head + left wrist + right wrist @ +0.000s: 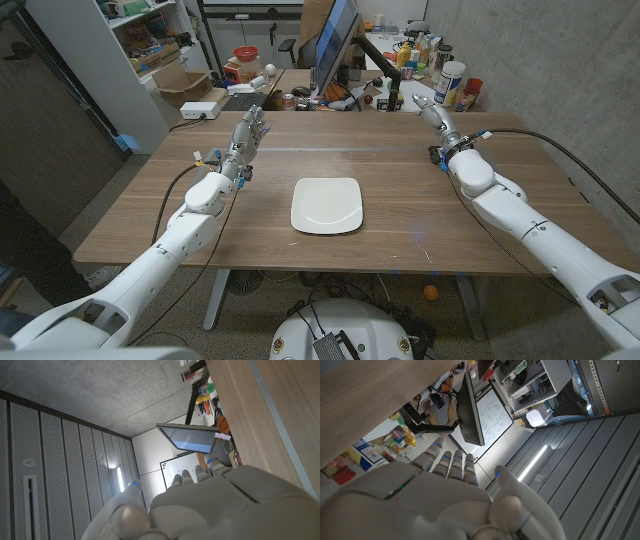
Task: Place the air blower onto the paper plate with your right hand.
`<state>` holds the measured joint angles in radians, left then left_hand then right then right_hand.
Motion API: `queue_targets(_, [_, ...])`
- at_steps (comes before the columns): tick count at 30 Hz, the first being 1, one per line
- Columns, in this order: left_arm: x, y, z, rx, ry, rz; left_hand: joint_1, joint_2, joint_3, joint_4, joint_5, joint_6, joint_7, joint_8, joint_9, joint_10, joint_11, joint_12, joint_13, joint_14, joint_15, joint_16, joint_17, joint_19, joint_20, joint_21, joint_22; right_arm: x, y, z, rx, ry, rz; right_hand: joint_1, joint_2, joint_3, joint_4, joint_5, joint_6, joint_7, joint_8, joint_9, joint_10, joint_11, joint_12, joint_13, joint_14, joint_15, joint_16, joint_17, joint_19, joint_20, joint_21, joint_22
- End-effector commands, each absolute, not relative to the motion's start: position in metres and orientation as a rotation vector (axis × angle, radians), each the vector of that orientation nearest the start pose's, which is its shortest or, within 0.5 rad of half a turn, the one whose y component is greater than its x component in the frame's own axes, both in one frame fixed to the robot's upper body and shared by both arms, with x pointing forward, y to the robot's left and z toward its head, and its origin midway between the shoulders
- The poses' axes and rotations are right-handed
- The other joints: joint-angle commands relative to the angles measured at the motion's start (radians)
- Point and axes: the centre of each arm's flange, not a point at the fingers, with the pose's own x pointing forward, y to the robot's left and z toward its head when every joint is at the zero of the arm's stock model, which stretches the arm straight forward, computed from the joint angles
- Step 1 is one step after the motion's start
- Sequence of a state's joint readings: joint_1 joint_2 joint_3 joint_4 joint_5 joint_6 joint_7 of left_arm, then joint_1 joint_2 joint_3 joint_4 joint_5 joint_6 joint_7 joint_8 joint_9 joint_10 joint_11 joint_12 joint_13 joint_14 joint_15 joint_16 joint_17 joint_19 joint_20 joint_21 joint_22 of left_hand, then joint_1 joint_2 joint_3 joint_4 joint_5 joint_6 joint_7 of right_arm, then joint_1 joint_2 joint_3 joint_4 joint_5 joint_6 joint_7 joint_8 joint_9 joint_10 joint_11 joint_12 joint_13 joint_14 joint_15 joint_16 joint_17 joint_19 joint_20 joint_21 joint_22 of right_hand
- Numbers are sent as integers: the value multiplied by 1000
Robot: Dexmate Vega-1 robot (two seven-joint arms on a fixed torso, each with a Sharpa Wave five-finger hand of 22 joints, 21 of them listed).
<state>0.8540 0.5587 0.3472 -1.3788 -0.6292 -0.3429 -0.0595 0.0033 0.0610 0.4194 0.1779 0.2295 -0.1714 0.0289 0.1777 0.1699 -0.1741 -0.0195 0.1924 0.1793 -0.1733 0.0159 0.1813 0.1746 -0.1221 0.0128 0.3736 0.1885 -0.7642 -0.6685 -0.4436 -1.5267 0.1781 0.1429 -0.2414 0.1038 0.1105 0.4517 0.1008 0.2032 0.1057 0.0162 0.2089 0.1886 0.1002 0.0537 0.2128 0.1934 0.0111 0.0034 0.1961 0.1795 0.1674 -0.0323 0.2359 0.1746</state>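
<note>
Blower first, and I cannot make one out on the table (180, 215): nothing on the bare wood reads as an air blower, so if it is anywhere it is sitting unrecognised among the clutter on the far desk (300, 95). Paper plate (327, 205) is lying square in the middle of the table, empty, between the two arms and well apart from both hands, which looks like a drop spot both arms could reach with ease. Right hand (432, 112) is hovering near the far right edge of the table, fingers straight and slightly apart, gripping nothing; the right wrist view is showing its fingers (451, 462) stretched out toward the monitor (335, 45) and the bottles (450, 82) beyond. That is reading to me as a ready pose, not a grasp. Left hand (247, 135) is mirroring it near the far left side, fingers extended and empty, probably staying clear since the job belongs to the other arm. My judgement: the task is not started, and finding the blower is coming before any reach.
</note>
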Motion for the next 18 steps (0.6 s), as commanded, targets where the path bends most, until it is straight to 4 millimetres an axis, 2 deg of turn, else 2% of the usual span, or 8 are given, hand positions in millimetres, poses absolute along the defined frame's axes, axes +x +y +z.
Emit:
queue_targets(1, [625,303,2,13,-714,-235,1,84,-3,3,5,-61,9,2,3,-61,10,4,4,-44,6,4,5,-2,3,-2,3,605,-280,86,-737,-796,-141,15,52,8,1,-1,9,2,2,4,8,-1,-4,2,5,-7,-1,4,0,-12,-7,3])
queue_targets(4, [625,304,0,13,-711,-236,1,85,-3,3,5,-61,9,2,3,-60,9,5,4,-44,7,4,5,0,1,-1,3,603,-279,91,-788,-801,-178,19,63,15,3,-1,11,-13,1,4,6,-7,-5,2,2,-13,-1,5,-1,-21,-9,3])
queue_targets(9, [623,304,-3,14,-710,-241,0,86,-4,3,6,-61,11,2,3,-59,10,6,4,-43,8,4,5,1,0,-2,3,601,-276,104,-899,-794,-254,22,60,15,1,-2,8,-18,-2,5,1,-4,-8,2,-6,-13,-3,6,-6,-20,-13,3])
queue_targets(18, [619,304,-5,15,-716,-250,0,88,-5,4,7,-59,11,3,3,-57,10,7,4,-41,10,5,5,4,1,-2,4,602,-283,114,-1017,-776,-365,35,66,24,-6,-2,16,-21,-1,5,7,-7,-7,2,-6,-19,-4,5,-10,-23,-16,3])
